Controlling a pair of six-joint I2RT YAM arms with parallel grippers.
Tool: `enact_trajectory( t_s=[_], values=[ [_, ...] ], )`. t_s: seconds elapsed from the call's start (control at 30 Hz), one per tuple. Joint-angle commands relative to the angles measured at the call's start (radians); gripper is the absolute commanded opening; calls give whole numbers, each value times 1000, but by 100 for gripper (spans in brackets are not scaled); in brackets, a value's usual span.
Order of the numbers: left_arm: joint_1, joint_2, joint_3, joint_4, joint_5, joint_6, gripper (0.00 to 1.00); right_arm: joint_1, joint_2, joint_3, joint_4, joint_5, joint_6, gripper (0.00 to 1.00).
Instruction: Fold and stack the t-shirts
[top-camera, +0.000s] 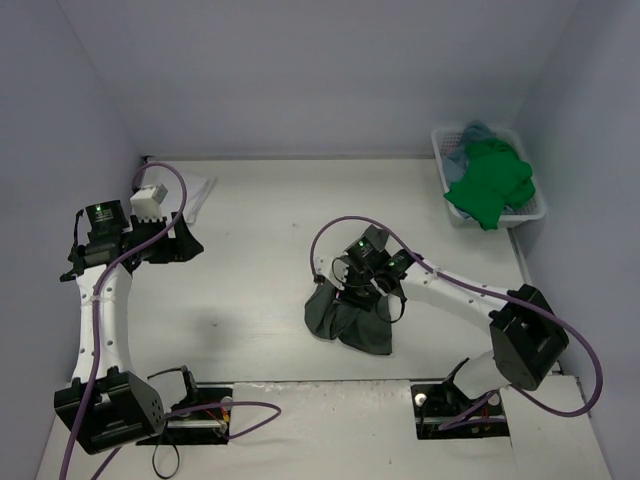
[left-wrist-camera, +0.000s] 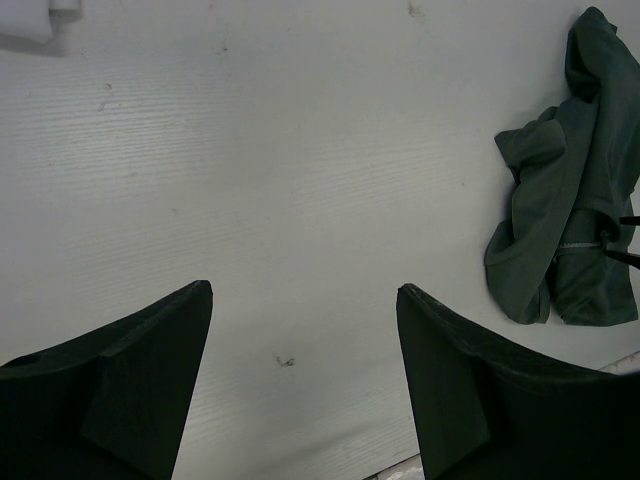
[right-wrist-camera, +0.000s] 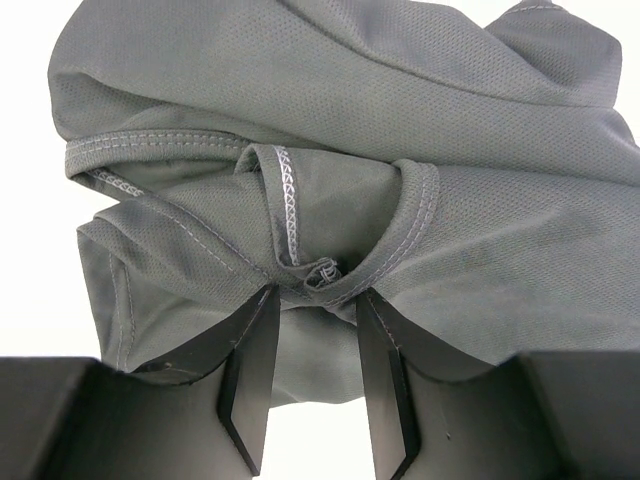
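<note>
Well, with the right claw (right-wrist-camera: 318, 290) still part open over a hem fold of the dark grey t-shirt (top-camera: 352, 322) heaped on the surface (top-camera: 260, 215), and the left claw (left-wrist-camera: 305, 288) gaping empty well apart, I'd pinch it and lift slowly to shake it flat.

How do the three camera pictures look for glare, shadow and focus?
Top external: soft, even light, faint shadows on the table. Right wrist: dark grey t-shirt sharp, table behind blown out white. Left wrist: left gripper nearly black, detail lost.
</note>
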Motion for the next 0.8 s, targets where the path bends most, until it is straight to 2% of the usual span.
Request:
enact_trajectory(
  t_s=[0.0,0.53,0.73,0.77],
  values=[
    [-6,-9,62,17,6,13,69,7,6,3,36,5,-5,33],
    [-5,-6,53,22,3,18,69,5,93,26,107,48,-7,33],
    [-5,-11,51,24,6,18,69,5,118,37,140,86,6,22],
    [-5,-9,51,24,5,18,69,5,115,39,142,91,7,16]
  ],
)
